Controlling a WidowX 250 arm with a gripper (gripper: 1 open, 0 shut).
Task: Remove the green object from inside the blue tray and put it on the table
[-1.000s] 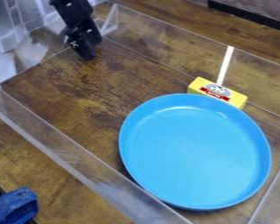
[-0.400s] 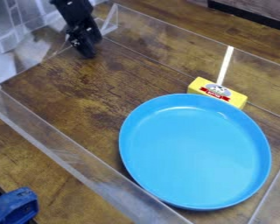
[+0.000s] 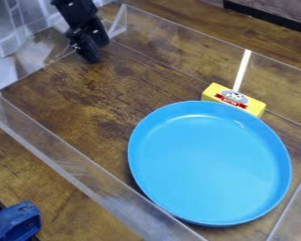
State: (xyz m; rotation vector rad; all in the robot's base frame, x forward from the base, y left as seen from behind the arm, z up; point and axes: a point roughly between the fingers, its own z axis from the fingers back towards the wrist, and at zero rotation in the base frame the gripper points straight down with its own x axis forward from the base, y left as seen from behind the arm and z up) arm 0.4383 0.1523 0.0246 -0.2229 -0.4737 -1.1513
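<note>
Green object: none shows anywhere; the blue tray (image 3: 210,163) at four o'clock lies bare beside a yellow block (image 3: 232,98). Pincer (image 3: 87,47) at eleven o'clock hangs low over the tabletop (image 3: 102,104), closed, holding nothing visible, perhaps just after release.

1. Counter (image 3: 102,104): dark brown wood grain, worn streaks, clear acrylic walls (image 3: 65,160) around it.
2. Blue tray (image 3: 210,162) lies flat on it, interior bare.
3. Small yellow block (image 3: 232,99) just beyond tray's far rim, nearly touching.
</note>
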